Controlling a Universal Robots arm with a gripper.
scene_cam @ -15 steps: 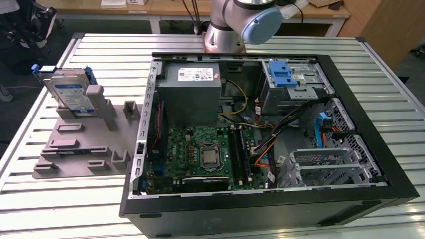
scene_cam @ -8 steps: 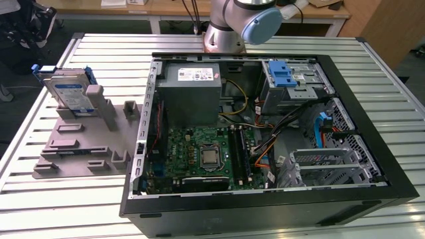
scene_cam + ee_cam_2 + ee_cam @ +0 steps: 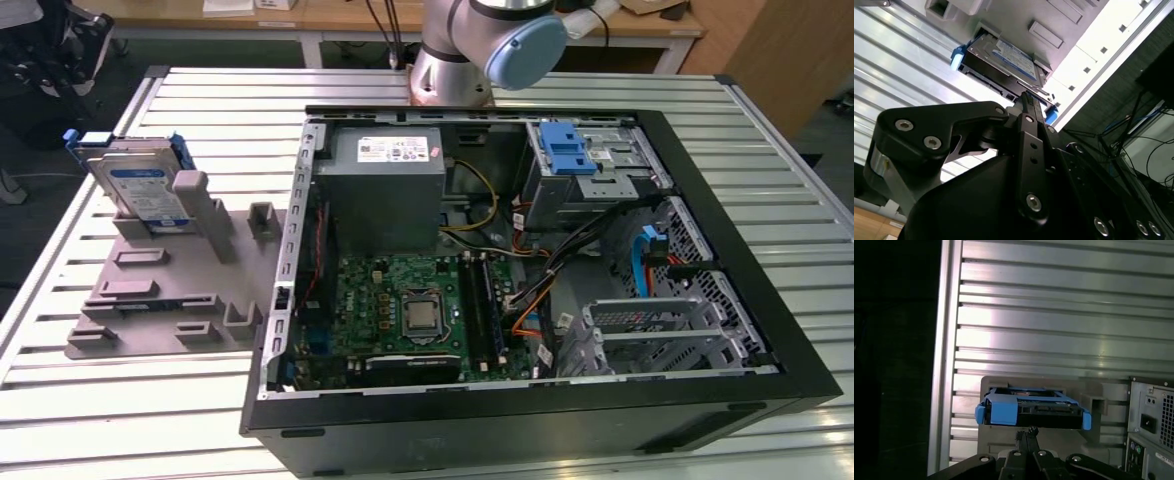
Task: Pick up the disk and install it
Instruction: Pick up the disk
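Exterior view: the disk (image 3: 144, 192) stands on its edge in a grey holder (image 3: 160, 290). It is near the far corner of the table (image 3: 107, 410), on the exterior view's left, outside the open computer case (image 3: 534, 425). I think the picking-up step is in hand, and nothing is lifted yet.

In both wrist views the gripper (image 3: 1027, 432) is right by the disk's blue-framed edge. I cannot tell if it touches. Its jaws are closed on nothing. To grab the disk, they would need to open and fit around it.

The exterior view adds the drive cage (image 3: 587, 160) inside the case.
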